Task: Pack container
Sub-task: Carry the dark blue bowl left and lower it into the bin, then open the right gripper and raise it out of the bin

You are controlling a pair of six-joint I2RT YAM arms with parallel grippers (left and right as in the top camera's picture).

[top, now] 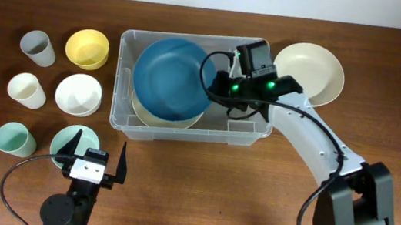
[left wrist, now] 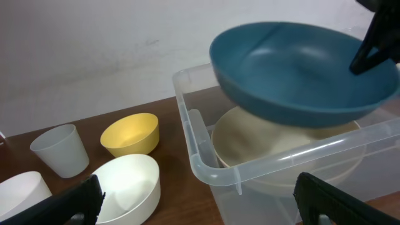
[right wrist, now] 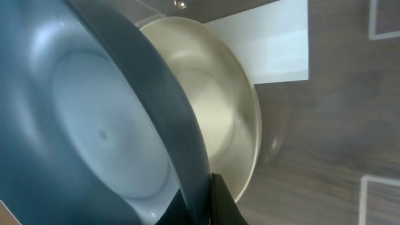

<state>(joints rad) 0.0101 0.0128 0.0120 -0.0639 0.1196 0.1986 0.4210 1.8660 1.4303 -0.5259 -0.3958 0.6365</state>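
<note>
Table (top: pixel 197 194) carries the container (top: pixel 182 137) at centre frame. Blue bowl (top: pixel 170 77) hangs tilted over it, above the cream bowl (top: pixel 161 117) lying inside. Right tool (top: pixel 211 89) is clamped on the blue bowl's rim. Left tool (top: pixel 100 141), lower left, stands wide apart, gripping nothing.

Your left pincer (top: pixel 100 146) gapes wide; your right pincer (top: pixel 215 86), arm stretched forward, is clamped on the blue bowl (top: pixel 170 77) rim.
</note>
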